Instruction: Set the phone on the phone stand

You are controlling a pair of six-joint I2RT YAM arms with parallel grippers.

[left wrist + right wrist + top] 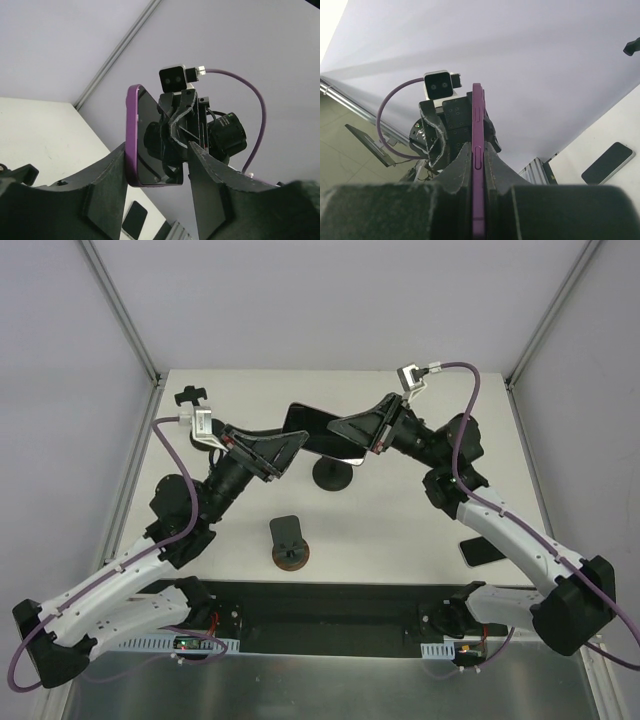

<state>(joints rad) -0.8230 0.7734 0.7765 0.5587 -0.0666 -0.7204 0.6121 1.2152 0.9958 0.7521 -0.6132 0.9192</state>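
Note:
A purple-edged phone [318, 430] with a dark screen is held in the air over the table's middle. My right gripper [348, 430] is shut on its right end; in the right wrist view the phone [478, 125] stands edge-on, pinched between both fingers [478, 152]. My left gripper [290, 447] is open around the phone's other end [150, 145]; the purple edge lies against one finger [112, 170], with a gap to the other finger [210, 175]. A black phone stand [332, 476] with a round base sits just below the phone.
A second stand [289, 541] on a brown round base sits nearer the arms. A dark clamp-like stand [190, 396] is at the far left corner. A second phone [482, 551] lies flat at the right and also shows in the left wrist view [134, 219] [608, 162].

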